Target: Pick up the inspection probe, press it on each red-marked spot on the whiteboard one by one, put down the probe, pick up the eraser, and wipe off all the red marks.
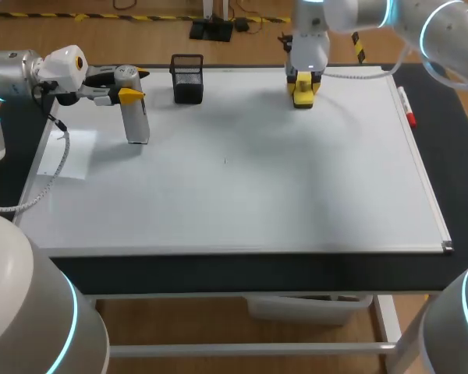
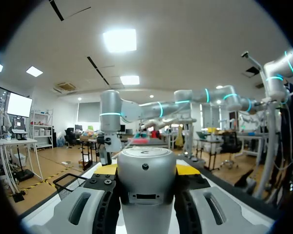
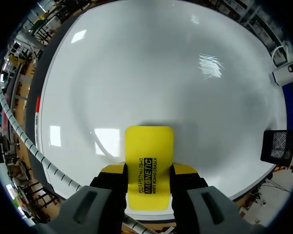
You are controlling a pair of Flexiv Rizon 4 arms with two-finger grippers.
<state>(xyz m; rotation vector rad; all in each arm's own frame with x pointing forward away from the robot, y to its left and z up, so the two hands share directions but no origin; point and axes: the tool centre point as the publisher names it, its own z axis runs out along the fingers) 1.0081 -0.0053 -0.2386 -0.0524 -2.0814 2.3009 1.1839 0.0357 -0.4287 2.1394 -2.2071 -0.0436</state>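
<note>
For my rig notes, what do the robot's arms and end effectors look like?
The left arm and right arm: glossy white rounded tubes with glowing cyan rings. The left end effector and right end effector: grey and black bodies, yellow tips. A white coiled cable trails off the left arm.

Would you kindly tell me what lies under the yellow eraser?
The whiteboard shows around the yellow eraser, held by the right gripper, with no red marks visible. The patch directly beneath is covered.
</note>
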